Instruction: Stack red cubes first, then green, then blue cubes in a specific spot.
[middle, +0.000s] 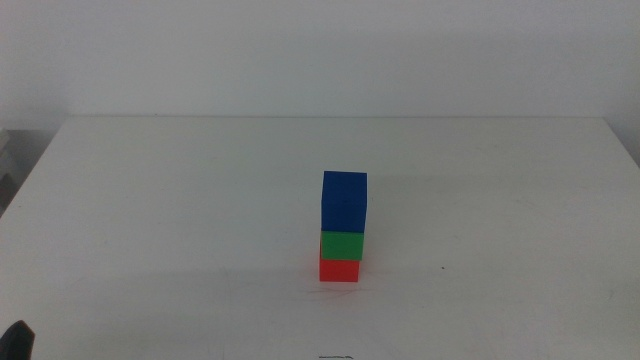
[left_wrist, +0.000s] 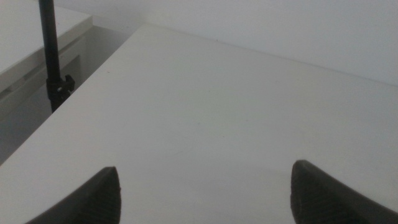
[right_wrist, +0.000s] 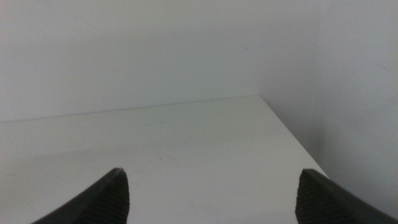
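Note:
In the middle view a three-cube tower stands near the table's centre, slightly toward the front. The red cube (middle: 339, 270) rests on the white tabletop, the green cube (middle: 342, 245) sits on it, and the dark-blue cube (middle: 344, 201) tops the stack. No gripper touches the tower. My left gripper (left_wrist: 205, 193) is open over bare table, its jaws far apart; a dark tip of it (middle: 20, 338) shows at the bottom left corner of the middle view. My right gripper (right_wrist: 211, 196) is also open, empty, and out of the middle view.
The white table (middle: 150, 200) stretches wide around the stack. A black stand pole (left_wrist: 51, 56) and a lower white surface lie beyond the table's edge in the left wrist view. A white wall backs the table.

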